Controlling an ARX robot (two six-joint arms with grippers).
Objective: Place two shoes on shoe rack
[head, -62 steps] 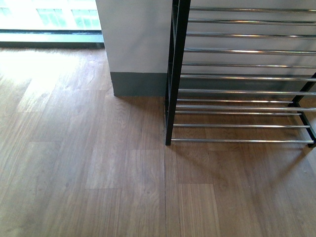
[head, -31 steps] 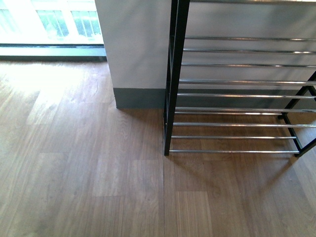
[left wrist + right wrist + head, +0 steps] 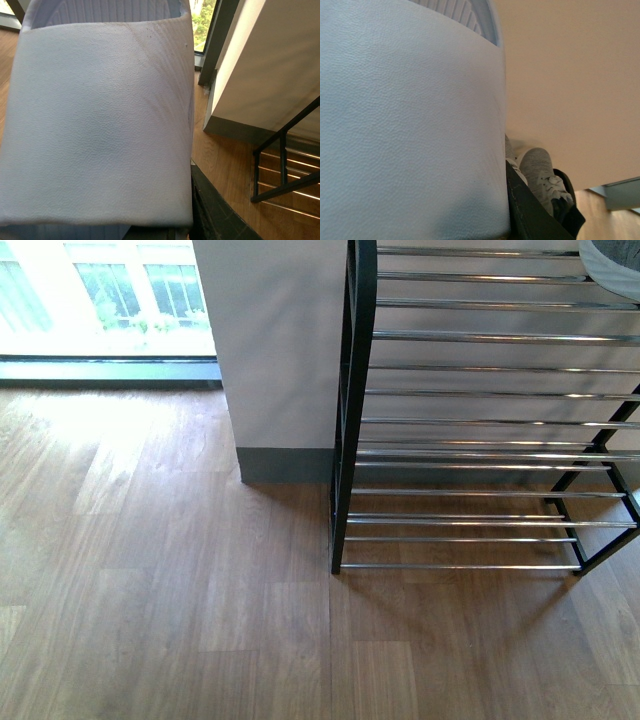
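Now both arms carry a pale blue slide: one slide (image 3: 100, 125) fills the left wrist view, the other slide (image 3: 410, 125) fills the right, though neither pincer's jaws show, so their width I cannot tell. Ahead stands the shoe rack (image 3: 480, 420), with a grey sneaker (image 3: 542, 177) already up on it. Looks like the carry step; next comes lowering each slide flat onto a shelf's bars.

A pale blue slide (image 3: 100, 125) filled most of the left wrist view, its textured strap facing the camera. Beyond it stood the black-framed shoe rack (image 3: 285, 170), on wooden floor (image 3: 225, 165).
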